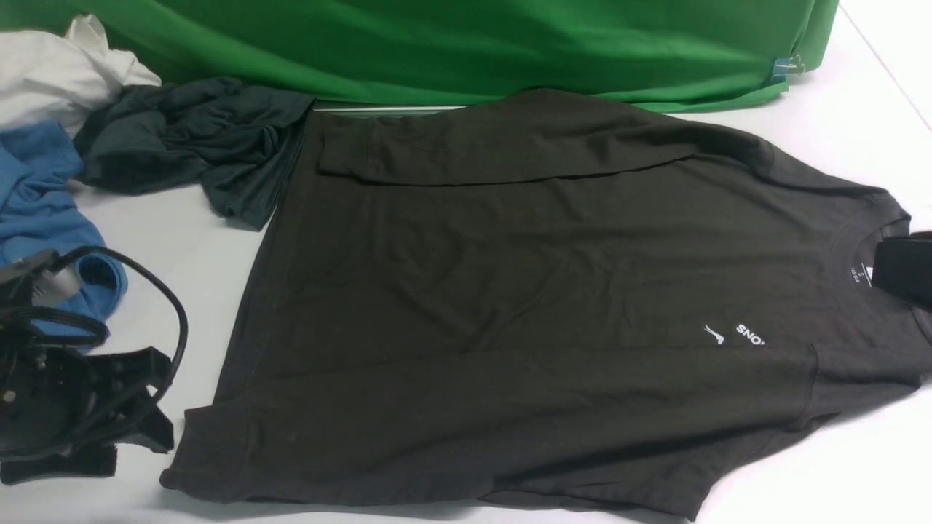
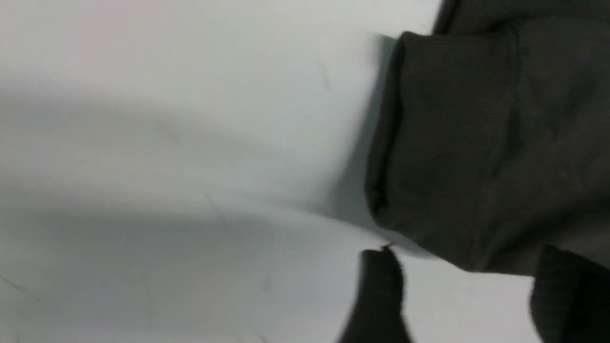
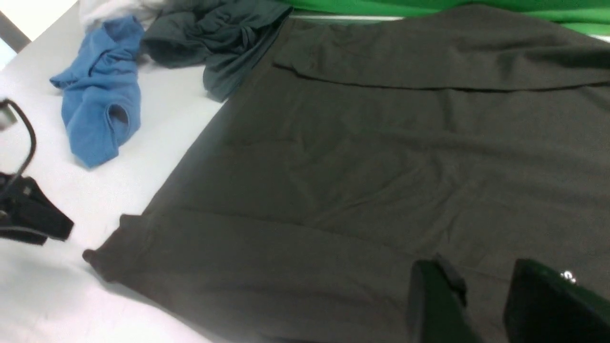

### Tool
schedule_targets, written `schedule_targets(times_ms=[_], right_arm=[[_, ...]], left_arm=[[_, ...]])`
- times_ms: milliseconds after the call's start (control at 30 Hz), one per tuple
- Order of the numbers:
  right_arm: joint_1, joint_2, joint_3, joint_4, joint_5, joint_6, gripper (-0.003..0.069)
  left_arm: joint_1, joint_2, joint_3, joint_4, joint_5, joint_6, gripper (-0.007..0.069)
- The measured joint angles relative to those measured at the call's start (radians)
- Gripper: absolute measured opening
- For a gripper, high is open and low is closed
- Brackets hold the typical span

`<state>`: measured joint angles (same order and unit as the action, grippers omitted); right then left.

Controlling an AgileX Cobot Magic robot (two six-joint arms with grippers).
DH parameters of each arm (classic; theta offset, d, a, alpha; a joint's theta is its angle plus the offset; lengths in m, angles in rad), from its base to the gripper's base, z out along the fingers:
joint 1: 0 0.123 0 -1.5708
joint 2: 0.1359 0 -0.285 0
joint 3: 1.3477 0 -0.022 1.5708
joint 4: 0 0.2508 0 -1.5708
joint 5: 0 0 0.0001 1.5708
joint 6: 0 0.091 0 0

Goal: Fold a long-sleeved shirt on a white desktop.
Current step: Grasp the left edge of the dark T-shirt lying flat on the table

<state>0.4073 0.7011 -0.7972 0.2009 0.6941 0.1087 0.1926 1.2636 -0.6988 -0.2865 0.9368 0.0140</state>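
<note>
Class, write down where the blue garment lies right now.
In the front view the blue garment lies at the far left of the white desktop, beside the crumpled charcoal-teal garment, with a white cloth behind it.

Shirt (image 1: 510, 291) on desktop (image 1: 837, 473), right of garments (image 1: 196, 138)

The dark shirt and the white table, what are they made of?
The shirt looks like soft matte knit cloth, maybe cotton: it creases gently, and its cuff shows fine ribbing. The table looks hard and smooth, maybe laminate: faint sheen, thin scratches.
</note>
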Motion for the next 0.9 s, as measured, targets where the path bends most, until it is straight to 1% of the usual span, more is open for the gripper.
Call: schedule_targets(times_ms=[100,167,267,367,500,633,667,700,867,900], right_arm=[[0.0,0.0,0.0,0.002,-0.029,0.0,0.0246],[0.0,0.0,0.0,0.002,-0.046,-0.002,0.0246],[0.0,0.0,0.0,0.002,-0.057,-0.003,0.0246],[0.0,0.0,0.0,0.002,-0.063,-0.003,0.0246],[0.001,0.0,0.0,0.002,-0.065,-0.003,0.0246],[0.001,0.0,0.0,0.003,-0.065,-0.003,0.0246],[0.001,0.0,0.0,0.003,-0.065,-0.003,0.0246],[0.001,0.0,0.0,0.003,-0.065,-0.003,0.0246],[0.001,0.0,0.0,0.003,-0.065,-0.003,0.0246],[0.001,0.0,0.0,0.003,-0.065,-0.003,0.0246]], left_arm=[[0.0,0.03,0.027,0.008,-0.043,0.0,0.0536],[0.0,0.055,0.044,0.009,-0.08,0.0,0.0564],[0.0,0.093,0.068,0.001,-0.136,0.005,0.0575],[0.0,0.132,0.073,-0.039,-0.177,0.041,0.0552],[0.0,0.179,0.073,-0.061,-0.186,0.058,0.0489],[0.0,0.224,0.074,-0.081,-0.203,0.065,0.039],[0.0,0.229,0.074,-0.092,-0.21,0.072,0.0353],[0.0,0.23,0.074,-0.093,-0.211,0.074,0.034],[0.0,0.23,0.074,-0.109,-0.237,0.093,0.0142],[0.0,0.23,0.074,-0.109,-0.238,0.093,0.0135]])
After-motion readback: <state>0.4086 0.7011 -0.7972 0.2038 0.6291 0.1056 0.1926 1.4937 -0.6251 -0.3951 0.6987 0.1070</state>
